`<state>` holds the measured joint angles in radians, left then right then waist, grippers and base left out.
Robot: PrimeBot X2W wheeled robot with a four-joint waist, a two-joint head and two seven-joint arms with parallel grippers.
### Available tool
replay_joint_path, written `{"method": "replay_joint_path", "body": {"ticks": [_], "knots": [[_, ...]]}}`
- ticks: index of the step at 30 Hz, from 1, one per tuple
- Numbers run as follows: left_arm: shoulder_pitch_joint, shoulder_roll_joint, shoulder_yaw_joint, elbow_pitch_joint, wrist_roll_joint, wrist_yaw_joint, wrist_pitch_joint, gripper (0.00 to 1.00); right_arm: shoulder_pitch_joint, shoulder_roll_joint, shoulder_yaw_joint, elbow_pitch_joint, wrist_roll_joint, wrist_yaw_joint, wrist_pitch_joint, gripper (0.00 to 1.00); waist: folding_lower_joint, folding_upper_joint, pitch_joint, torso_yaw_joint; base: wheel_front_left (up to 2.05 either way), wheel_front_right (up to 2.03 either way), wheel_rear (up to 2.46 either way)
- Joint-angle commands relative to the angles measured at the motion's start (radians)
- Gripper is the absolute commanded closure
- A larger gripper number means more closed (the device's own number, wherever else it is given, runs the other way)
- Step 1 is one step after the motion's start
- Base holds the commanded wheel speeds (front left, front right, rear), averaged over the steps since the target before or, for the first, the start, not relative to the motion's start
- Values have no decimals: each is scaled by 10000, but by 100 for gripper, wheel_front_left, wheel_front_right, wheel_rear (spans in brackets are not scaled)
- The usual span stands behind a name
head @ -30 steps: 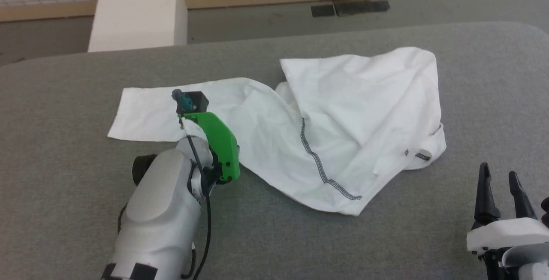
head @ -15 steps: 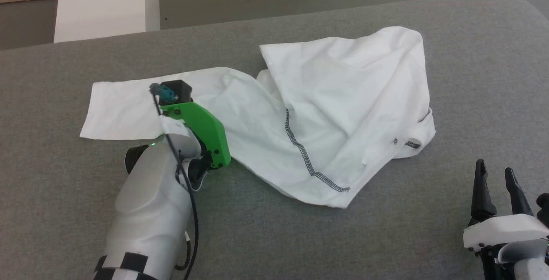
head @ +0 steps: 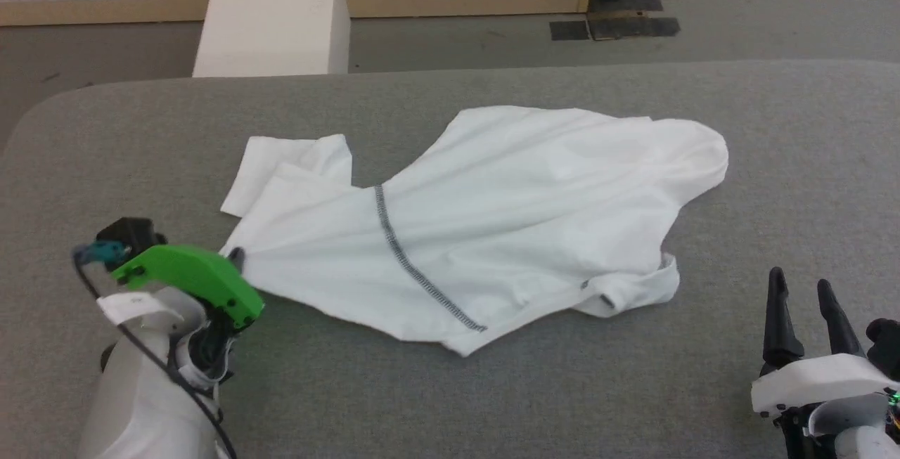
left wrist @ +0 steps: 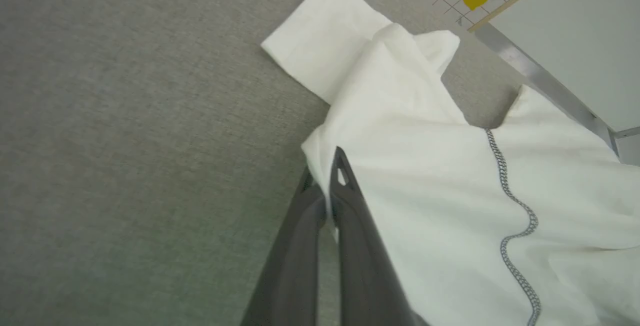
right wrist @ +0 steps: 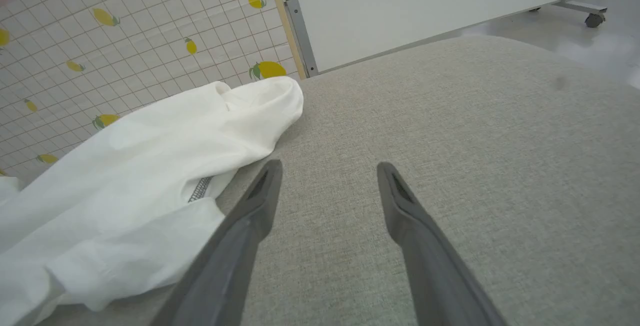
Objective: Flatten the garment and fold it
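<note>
Right, the left gripper (head: 235,256) is low over the grey table (head: 450,389) at the near-left edge of the garment (head: 506,213). Its two dark fingers are pinched tight on the fabric's corner. From the left wrist view the fingers (left wrist: 350,201) lie almost together, with the white cloth's edge caught between them and creases fanning out from that spot.

The shirt itself lies spread across the middle of the table, fairly flat but wrinkled. Its broad rounded end reaches far right. A folded sleeve (head: 281,164) lies at the far left, doubled over on itself. A dark zigzag seam (head: 415,269) runs diagonally from the left-centre down to the near edge. There is a short bit of dark stitching (head: 606,299) by the near-right hem.

Over on the near right, the right gripper (head: 798,290) hovers above bare table with its fingers spread apart and nothing between them. It sits just beside the shirt's right hem without touching it.

Beyond the far edge of the table stands a white box (head: 274,16) on the floor, with a lemon-patterned tiled wall (right wrist: 125,31) behind.
</note>
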<state>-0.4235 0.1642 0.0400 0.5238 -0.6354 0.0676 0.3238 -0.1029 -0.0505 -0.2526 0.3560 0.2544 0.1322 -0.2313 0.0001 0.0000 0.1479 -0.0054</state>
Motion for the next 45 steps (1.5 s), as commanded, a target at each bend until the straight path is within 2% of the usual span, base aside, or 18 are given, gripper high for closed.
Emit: {"method": "replay_joint_path", "body": {"ticks": [1,4,6,7,8,13,17,22,24,28,32,36,41,42,43,45], "knots": [[364,231,176,-288,-20,255,-58,100,52,3,28,-18,-60,-15,37,0,-1,0,-389,513,0,0,0],[1034,293,666,-1013,-198,718,-168,100,81,3,110,-53,-76,-15,110,0,-1,0,-475,690,0,0,0],[1395,182,833,-1405,-384,838,-117,100,90,3,123,-66,-55,-15,139,0,-1,0,-499,787,0,0,0],[1538,137,862,-1564,-429,852,-123,56,93,3,138,-61,-48,-15,156,0,-1,0,-517,818,0,0,0],[1708,107,845,-1741,-418,862,-141,0,95,3,162,-51,-41,-15,185,0,-1,0,-534,848,0,0,0],[2298,-19,809,-2757,-218,674,-929,0,109,3,348,-92,-82,-15,447,0,-1,0,-675,882,0,0,0],[3062,134,592,-3648,699,471,-2447,0,108,3,724,-259,-396,-15,1431,0,-1,0,-803,843,0,0,0],[4056,20,268,-4223,1890,351,-4903,0,-158,3,1544,-518,-636,-15,4053,0,-1,0,-845,846,0,0,0],[4376,-120,122,-4286,2164,348,-5376,0,-434,3,1765,-595,-897,-15,5248,0,-1,0,-824,865,0,0,0],[4634,-397,-92,-4198,2330,310,-5652,0,-1140,3,1893,-731,-1840,-15,6920,0,-1,0,-698,1044,0,0,0],[4576,-537,-217,-4017,2290,190,-5734,0,-1689,-15,1903,-323,-2734,-15,8181,0,-1,0,-568,1268,0,0,0],[4491,-615,-305,-3939,2236,110,-5767,0,-1944,-51,1892,243,-3125,-15,8765,0,-1,0,-478,1448,0,0,0],[4376,-686,-376,-3701,2131,-7,-5794,0,-1942,-39,1995,842,-2868,-15,8778,0,-1,0,-440,1527,0,0,0],[4367,-698,-387,-3672,2120,-23,-5798,0,-1936,-37,2034,913,-2811,-15,8760,76,-1,0,-434,1520,0,0,0],[4354,-714,-401,-3625,2094,-44,-5803,0,-1946,-35,2069,942,-2753,-15,8642,100,-1,0,-429,1505,0,0,0],[4333,-736,-416,-3544,2061,-80,-5811,0,-1970,-37,2018,952,-2602,-15,8386,100,-1,0,-463,1454,0,0,0]]}}
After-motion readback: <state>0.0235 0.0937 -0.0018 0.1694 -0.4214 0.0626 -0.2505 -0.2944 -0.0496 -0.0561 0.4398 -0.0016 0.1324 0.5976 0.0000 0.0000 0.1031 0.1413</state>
